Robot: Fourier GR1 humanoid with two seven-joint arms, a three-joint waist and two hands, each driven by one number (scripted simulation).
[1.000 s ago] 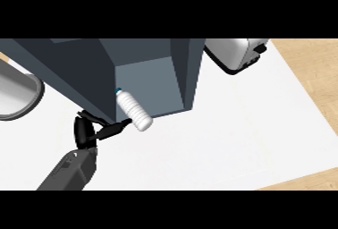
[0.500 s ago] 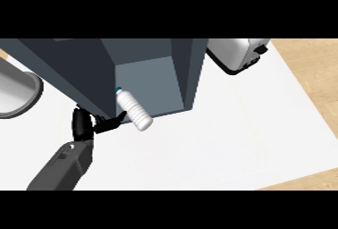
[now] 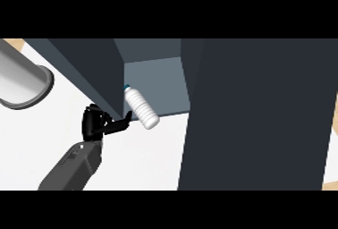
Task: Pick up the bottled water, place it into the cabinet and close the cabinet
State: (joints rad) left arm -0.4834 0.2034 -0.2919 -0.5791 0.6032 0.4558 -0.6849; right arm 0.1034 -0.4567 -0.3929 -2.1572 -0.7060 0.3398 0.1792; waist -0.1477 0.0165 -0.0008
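While its cap end already points into the opening, the bottle [image 3: 141, 107] looks set down rather than carried. It lies on its side at a slant, just above and to the right of the left hand [image 3: 98, 126]. The cap sits close against the cabinet's left wall, and the ribbed bottom pokes out past the front lip. I judge that slant to come from being fed in from the hand's side, cap first.

The hand grips nothing. Its fingers are curled in, and its thumb [image 3: 121, 122] stretches towards the bottle's lower end. Whether the thumb tip touches the bottle or stops just short, I cannot tell. Held like that, the hand seems ready to nudge the bottom end further in.

The cabinet [image 3: 165, 82] opens above and to the right of the hand, its blue-grey inside showing behind the bottle. Further right of the hand, a broad dark panel [image 3: 257, 116] fills that whole side. It is probably the cabinet door, though I cannot be sure. If so, the bottle's protruding end would likely be in its way, so the bottle should go deeper before the door is shut.

Under the hand and its grey forearm [image 3: 73, 167] lies the white counter [image 3: 145, 156]. Up and to the left, well apart, stands a grey pot [image 3: 20, 85]. The right hand does not show.
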